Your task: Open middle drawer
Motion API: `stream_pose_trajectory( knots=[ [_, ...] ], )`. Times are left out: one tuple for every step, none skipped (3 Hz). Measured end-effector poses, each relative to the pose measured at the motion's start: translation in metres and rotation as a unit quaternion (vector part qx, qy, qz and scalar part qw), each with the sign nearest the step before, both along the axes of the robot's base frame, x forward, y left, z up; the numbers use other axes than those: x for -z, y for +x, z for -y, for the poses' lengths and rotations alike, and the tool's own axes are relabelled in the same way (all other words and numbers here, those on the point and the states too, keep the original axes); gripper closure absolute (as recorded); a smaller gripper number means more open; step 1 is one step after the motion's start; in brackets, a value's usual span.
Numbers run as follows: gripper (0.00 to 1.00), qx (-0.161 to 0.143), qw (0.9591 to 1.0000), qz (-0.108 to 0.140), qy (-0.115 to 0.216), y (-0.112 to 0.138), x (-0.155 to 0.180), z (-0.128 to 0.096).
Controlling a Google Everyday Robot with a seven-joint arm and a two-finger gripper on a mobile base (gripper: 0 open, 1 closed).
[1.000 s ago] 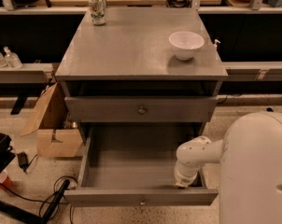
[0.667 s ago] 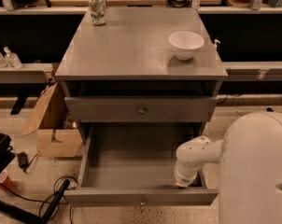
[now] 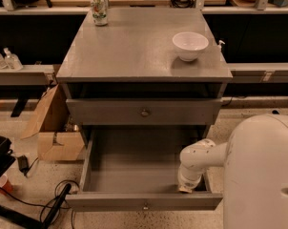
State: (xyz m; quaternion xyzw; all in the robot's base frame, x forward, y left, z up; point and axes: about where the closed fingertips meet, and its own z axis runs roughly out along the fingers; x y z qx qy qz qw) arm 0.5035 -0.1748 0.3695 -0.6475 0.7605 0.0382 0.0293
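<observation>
Camera view puts the middle drawer (image 3: 134,163) in the lower centre of the frame. It is pulled well out of the grey desk (image 3: 134,51), with its bare grey box open to you and its front panel along the bottom edge. The gripper (image 3: 186,188) hangs inside it at the lower right, just behind that front panel and near the right-hand wall; you cannot tell whether it is open or closed. Judge the drawer as stiff painted wood, wide and shallow. It holds nothing, so it is probably fairly light. It should slide straight, but may bind if you pull off-centre. Your best holds are the small round knob (image 3: 145,206) at the middle of the front, smooth and easy to slip off, or the top lip of the front panel. The closed drawer (image 3: 110,112) above is not your target.
</observation>
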Motion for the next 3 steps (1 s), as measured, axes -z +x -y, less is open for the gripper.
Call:
stream_pose_trajectory(
  knots=[
    [0.0,0.0,1.0,0.0,0.0,0.0088,0.0,0.0],
    [0.0,0.0,1.0,0.0,0.0,0.009,0.0,0.0],
    [0.18,0.0,1.0,0.0,0.0,0.0091,0.0,0.0]
  ],
)
